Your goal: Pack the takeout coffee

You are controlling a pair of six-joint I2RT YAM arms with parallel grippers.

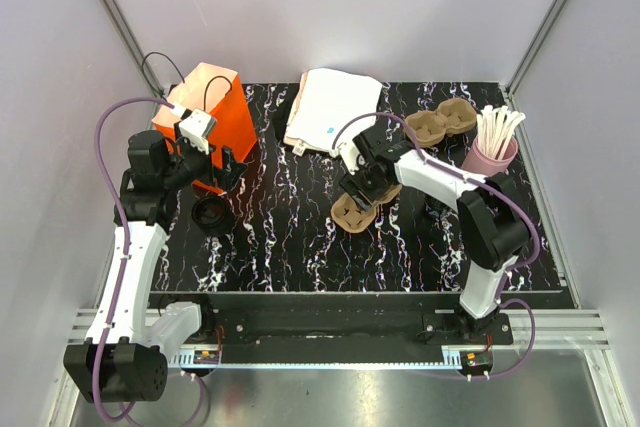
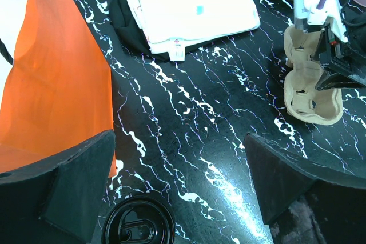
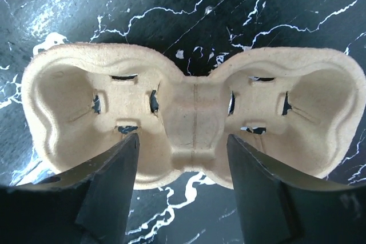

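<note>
While right tool [image 3: 182, 141] overhangs carrier [image 3: 189, 101], left tool [image 2: 178, 138] gapes.

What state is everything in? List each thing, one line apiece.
Orange bag: standing, top open.
Takeout coffee: standing beside the bag, not packed, unheld.
Near cup carrier: lying flat, both wells empty.
Far cup carrier: lying flat, wells empty.
Pink cup: upright, holding white sticks.
White stack: lying flat.
Left gripper: open, empty.
Right gripper: open, over the near carrier's middle.
</note>
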